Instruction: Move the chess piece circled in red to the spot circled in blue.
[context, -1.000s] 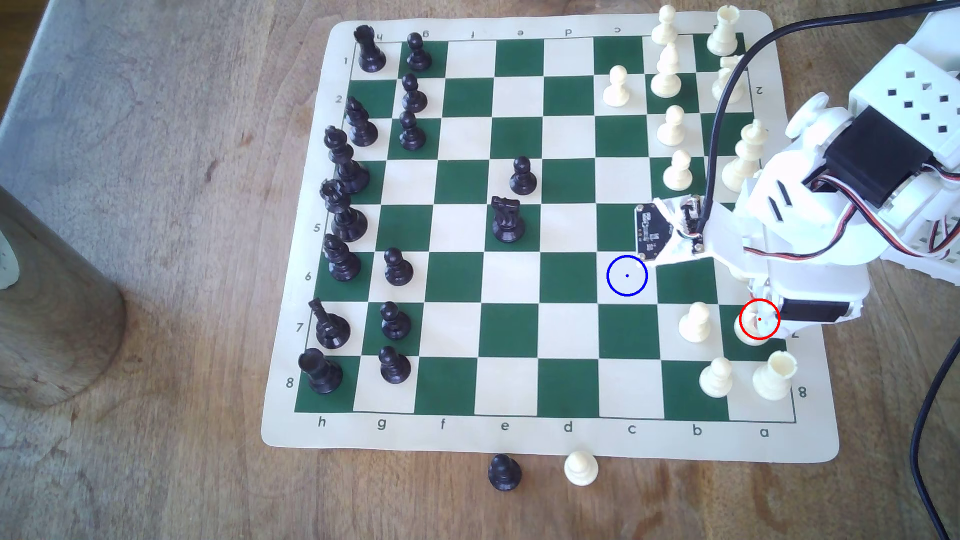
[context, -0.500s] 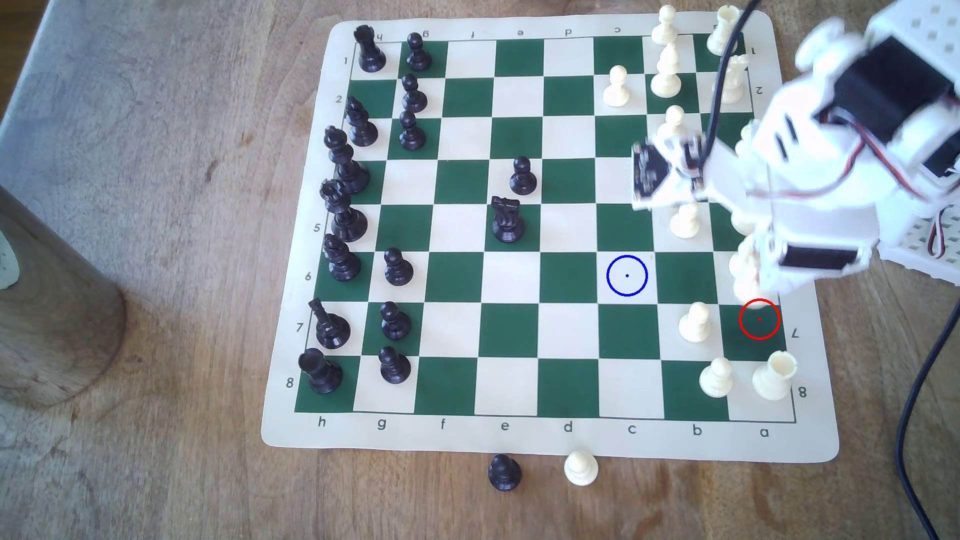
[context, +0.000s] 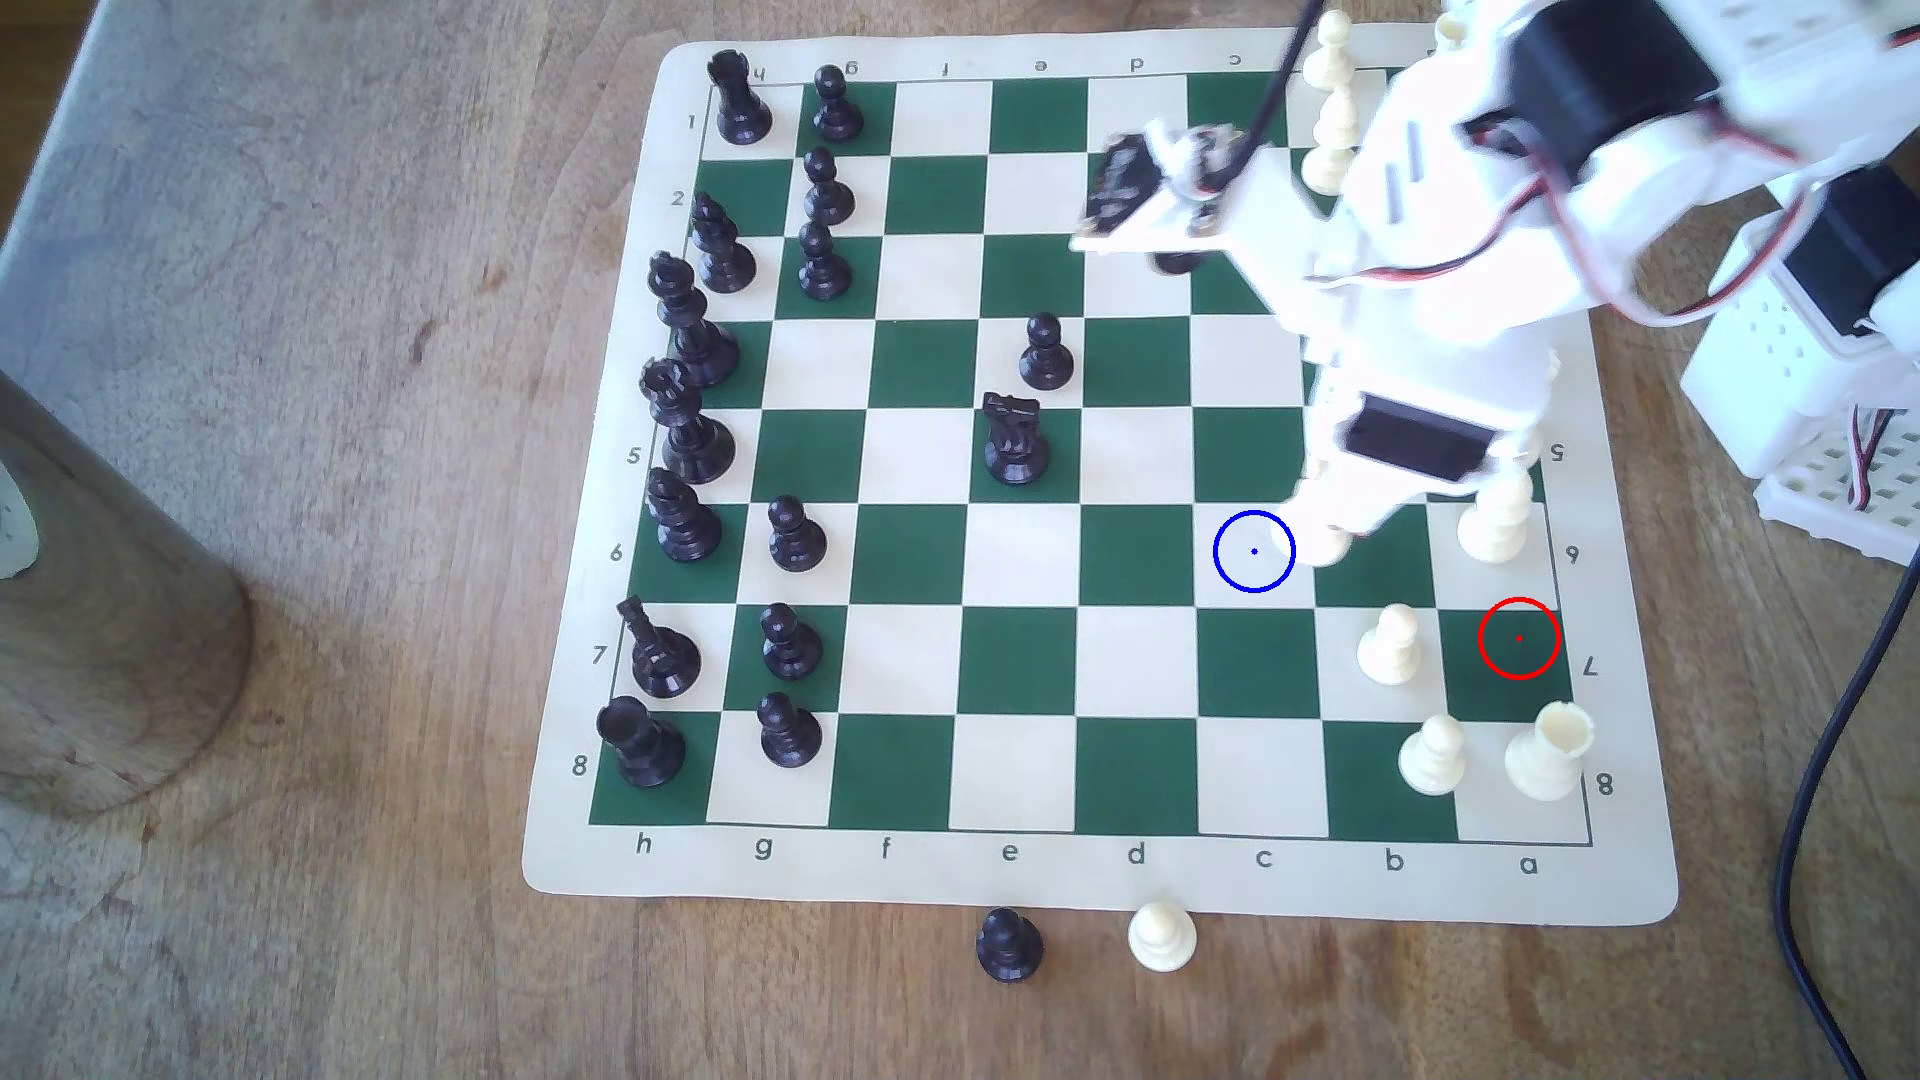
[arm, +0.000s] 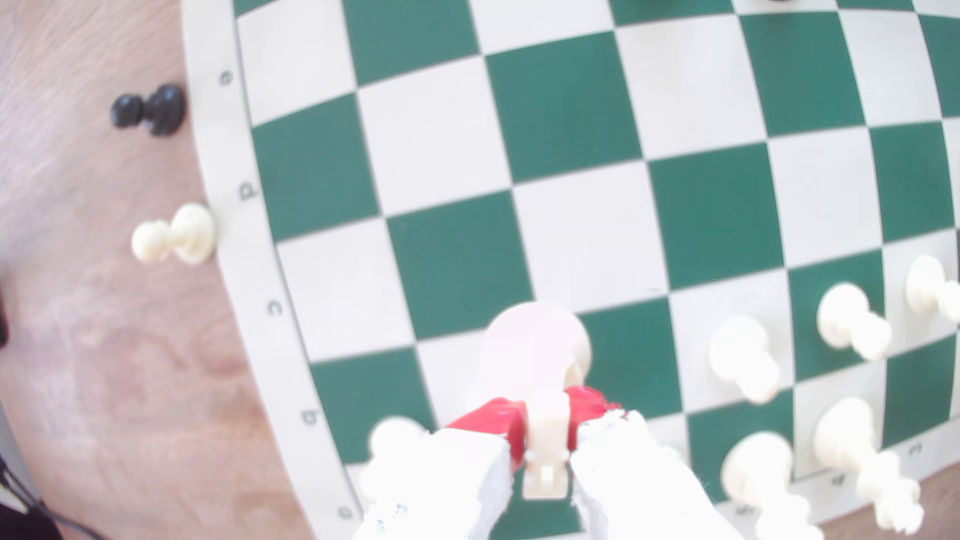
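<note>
Gripper (arm: 543, 431) around the chess piece (arm: 540, 363)

The board (context: 1101, 878) is chequered dark green and cream, with a cream border carrying dark letters and numbers; the counter (context: 364, 623) is brown wood grain; the chess piece (arm: 540, 358) is cream-white, clamped between the red pads (arm: 493, 418) of the white tool (arm: 545, 441); the spot (context: 1254, 551) is a cream square ringed in thin blue with a blue dot; a red ring (context: 1519, 639) marks a green square; the arm (context: 1455, 208) is white with black blocks.
</note>
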